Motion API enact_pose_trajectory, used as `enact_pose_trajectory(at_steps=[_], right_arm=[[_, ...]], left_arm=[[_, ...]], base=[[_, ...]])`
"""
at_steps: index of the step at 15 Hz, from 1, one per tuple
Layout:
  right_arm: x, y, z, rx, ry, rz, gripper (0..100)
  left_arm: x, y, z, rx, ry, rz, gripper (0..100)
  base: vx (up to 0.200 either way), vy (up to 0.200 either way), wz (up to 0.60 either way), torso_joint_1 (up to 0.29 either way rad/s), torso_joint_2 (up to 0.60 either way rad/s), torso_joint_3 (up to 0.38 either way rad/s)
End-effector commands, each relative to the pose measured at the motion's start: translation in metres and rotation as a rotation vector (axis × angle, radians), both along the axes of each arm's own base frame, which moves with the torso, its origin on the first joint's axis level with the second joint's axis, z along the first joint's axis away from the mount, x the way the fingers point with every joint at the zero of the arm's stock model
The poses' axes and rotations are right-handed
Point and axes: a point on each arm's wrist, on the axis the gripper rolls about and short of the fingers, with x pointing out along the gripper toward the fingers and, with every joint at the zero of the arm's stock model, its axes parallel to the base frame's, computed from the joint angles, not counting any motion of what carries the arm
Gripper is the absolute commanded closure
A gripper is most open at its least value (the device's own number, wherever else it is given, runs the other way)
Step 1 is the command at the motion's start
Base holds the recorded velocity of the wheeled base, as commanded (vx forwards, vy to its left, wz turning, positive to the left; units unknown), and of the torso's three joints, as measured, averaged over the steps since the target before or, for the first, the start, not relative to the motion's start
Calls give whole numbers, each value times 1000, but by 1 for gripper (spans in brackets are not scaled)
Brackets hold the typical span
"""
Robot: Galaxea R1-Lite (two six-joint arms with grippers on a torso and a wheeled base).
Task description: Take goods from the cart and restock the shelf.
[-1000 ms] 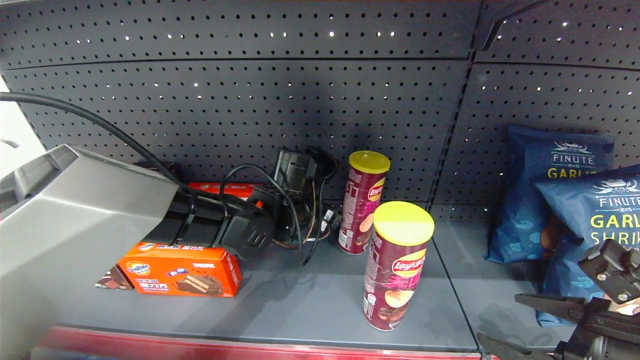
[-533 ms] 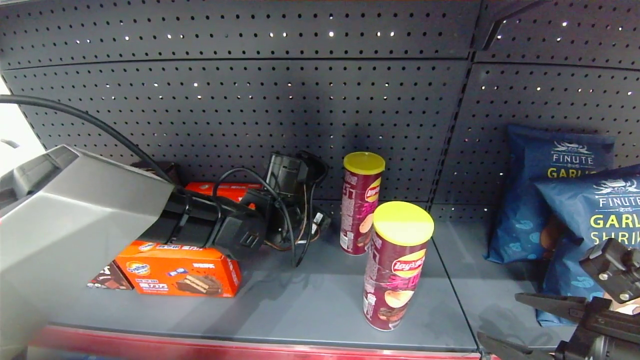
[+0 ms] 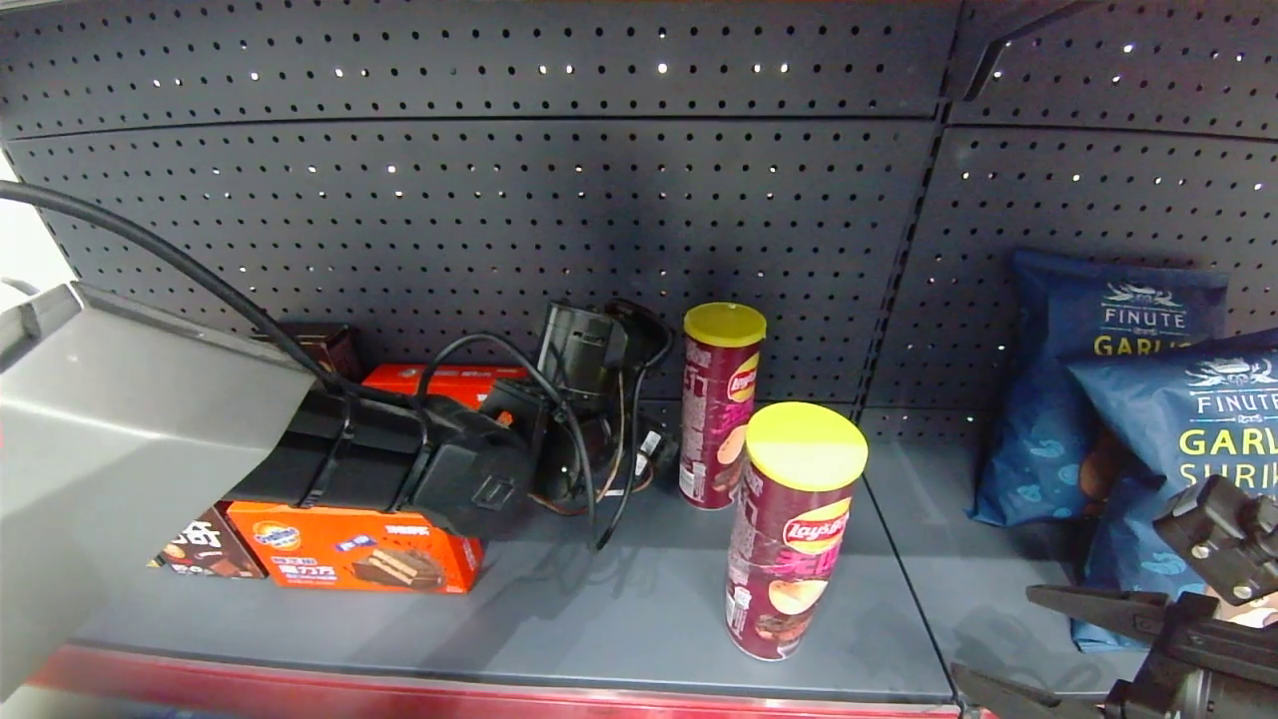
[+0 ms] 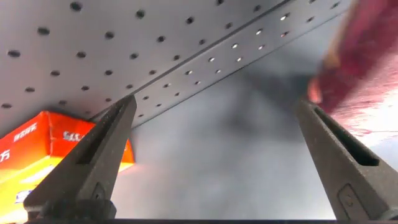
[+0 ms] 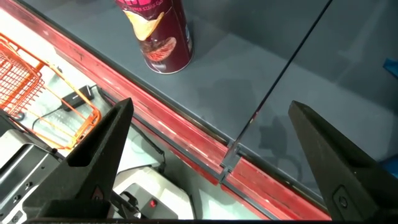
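Observation:
Two maroon chip cans with yellow lids stand upright on the grey shelf (image 3: 619, 609): one at the back (image 3: 721, 409), one nearer the front (image 3: 794, 529). My left gripper (image 3: 589, 399) is deep in the shelf, just left of the back can. In the left wrist view it (image 4: 217, 124) is open with nothing between its fingers, the can (image 4: 367, 68) beside one finger and an orange box (image 4: 37, 149) beside the other. My right gripper (image 3: 1038, 649) hangs open at the shelf's front right, above the red edge (image 5: 205, 149), with the front can (image 5: 155, 31) beyond it.
Orange snack boxes lie at the front left (image 3: 354, 547) and back (image 3: 439, 377), with dark brown boxes (image 3: 205, 544) beside them. Blue snack bags (image 3: 1108, 399) lean at the right. The pegboard wall (image 3: 499, 220) closes the back. An orange cart (image 5: 37, 81) stands below the shelf.
My left arm has drawn a little to the left, and the back can has shifted slightly left. The right gripper has stayed put.

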Motion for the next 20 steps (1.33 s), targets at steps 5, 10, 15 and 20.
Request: enact_pose_trajectory(at_steps=[5, 10, 15, 20], right_arm=[[0, 0, 0, -1, 2, 2, 0], [8, 6, 3, -8, 5, -10, 0], [49, 30, -13, -125, 78, -234, 0], [62, 46, -29, -213, 108, -273, 0]], left_arm=[[-1, -5, 0, -8, -2, -9, 0], [-3, 1, 9, -55, -14, 23, 0], [-12, 17, 48, -107, -100, 80, 0], [-20, 27, 56, -166, -141, 103, 0]], base=[[0, 0, 0, 0, 0, 0], [0, 0, 0, 0, 0, 0], [0, 0, 0, 0, 0, 0], [0, 0, 0, 0, 0, 0]])
